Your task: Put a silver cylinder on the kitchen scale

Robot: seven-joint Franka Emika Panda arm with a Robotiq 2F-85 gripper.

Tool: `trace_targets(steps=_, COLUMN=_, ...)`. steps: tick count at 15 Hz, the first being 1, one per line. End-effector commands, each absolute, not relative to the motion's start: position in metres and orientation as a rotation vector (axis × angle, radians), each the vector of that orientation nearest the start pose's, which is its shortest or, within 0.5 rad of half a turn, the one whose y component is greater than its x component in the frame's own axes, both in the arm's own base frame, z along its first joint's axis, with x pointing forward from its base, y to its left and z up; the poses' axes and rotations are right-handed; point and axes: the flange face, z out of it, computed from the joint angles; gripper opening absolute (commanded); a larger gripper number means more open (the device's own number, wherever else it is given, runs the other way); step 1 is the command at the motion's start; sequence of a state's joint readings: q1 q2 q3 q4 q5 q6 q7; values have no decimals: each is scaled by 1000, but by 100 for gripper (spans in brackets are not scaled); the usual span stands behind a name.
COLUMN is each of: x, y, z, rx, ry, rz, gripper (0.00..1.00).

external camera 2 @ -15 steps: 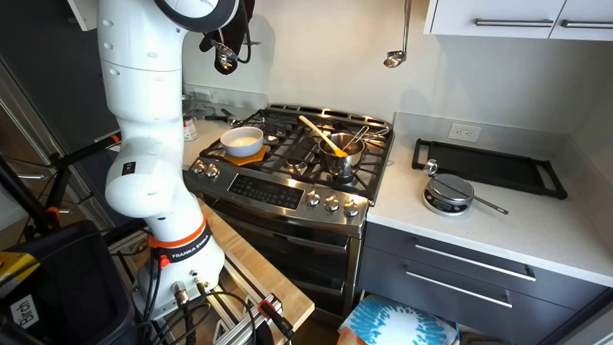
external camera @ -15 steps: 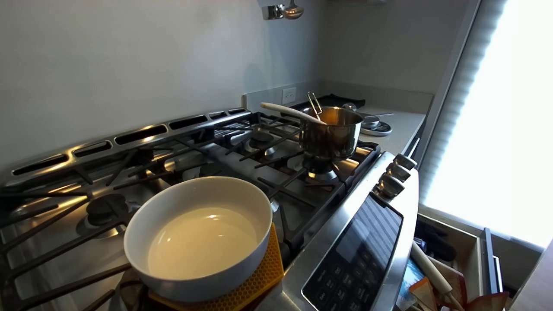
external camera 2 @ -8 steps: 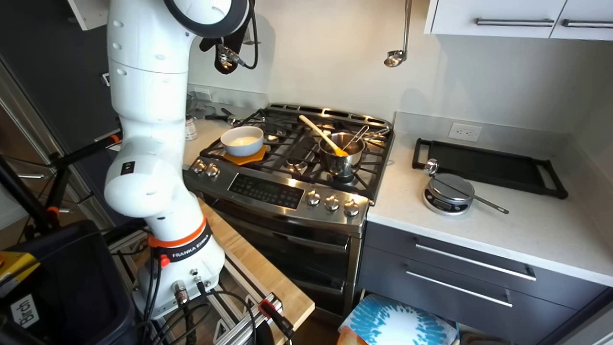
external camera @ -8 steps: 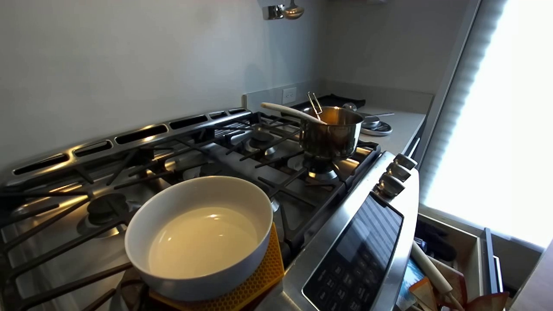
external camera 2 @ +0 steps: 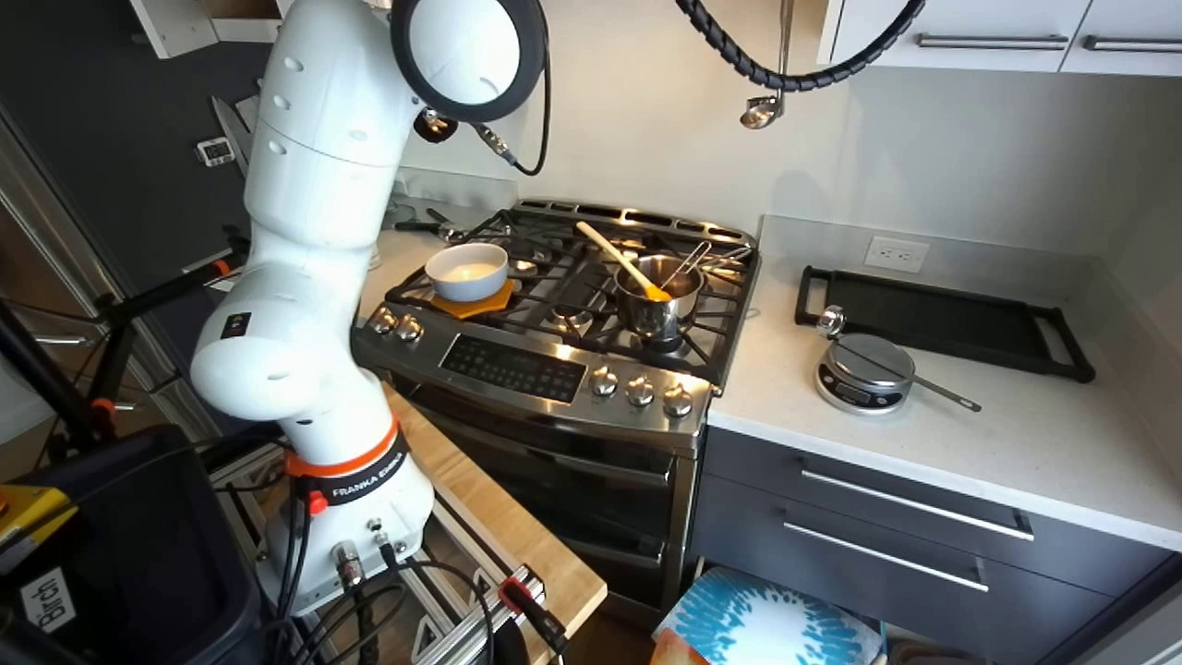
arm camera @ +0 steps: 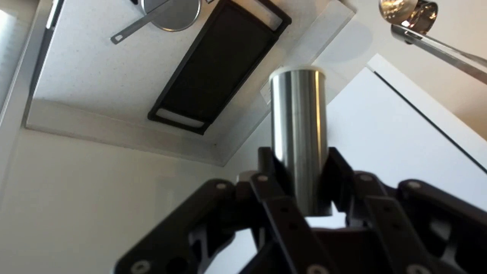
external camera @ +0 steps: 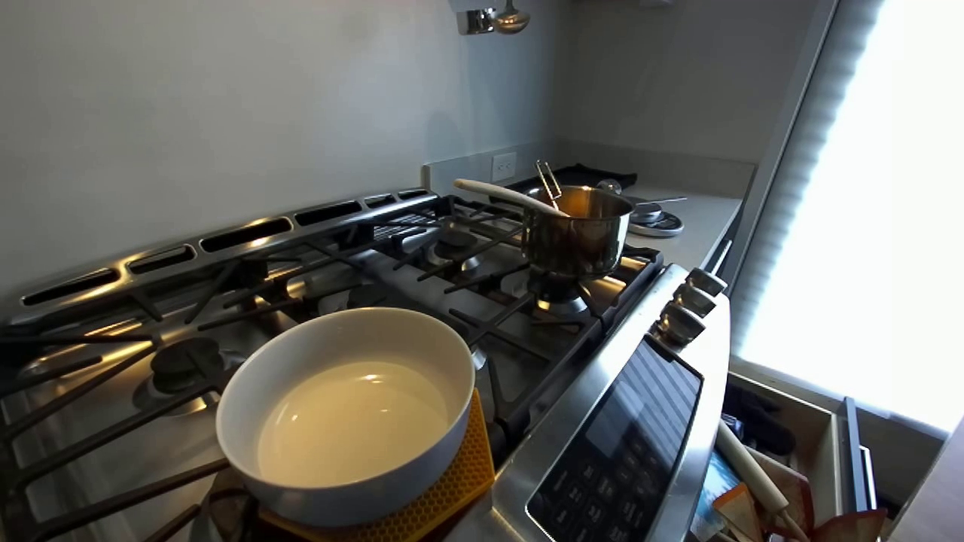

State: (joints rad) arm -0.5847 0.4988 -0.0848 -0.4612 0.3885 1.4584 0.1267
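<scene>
Wrist view | claw grips silver cylinder | exterior | pot: spoon inside

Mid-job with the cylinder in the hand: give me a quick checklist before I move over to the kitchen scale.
1. Grip: ok; the hand is closed on the silver cylinder.
2. Footing: ok; the kitchen scale stands on the countertop.
3. Free platform: not ok; a flat-handled ladle lies across it.
4. Display zeroed: cannot tell; too small to read.
5. Clearance from the hanging ladle: cannot tell; the hand is outside both exterior views.
</scene>
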Motion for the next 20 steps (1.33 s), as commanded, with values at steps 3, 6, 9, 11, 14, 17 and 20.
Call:
trace_targets(steps=3, x=541, y=-333, z=764, rx=-2569, ry=922, rz=-552, gripper=11)
trace_targets(steps=6, x=546, y=-331, z=764, rx=-2604, ry=916, rz=-585, gripper=36)
trace_targets(steps=9, x=547, y=-332, z=763, rx=-2598, ry=916, rz=-580, gripper=11)
trace_targets(steps=11, x=564, y=-341, z=752, rx=-2609, ry=1040, rz=-644, gripper=11)
trace_targets(steps=14, x=587, y=-358, z=723, rx=-2612, ry=1202, rz=-677, gripper=11)
trace_targets(steps=17, x=601, y=-371, z=677, rx=-2628, ry=1353, rz=-528, gripper=11)
trace_targets(steps=20, x=610, y=-373, z=635, rx=-2644, ry=1464, rz=-331, gripper=11)
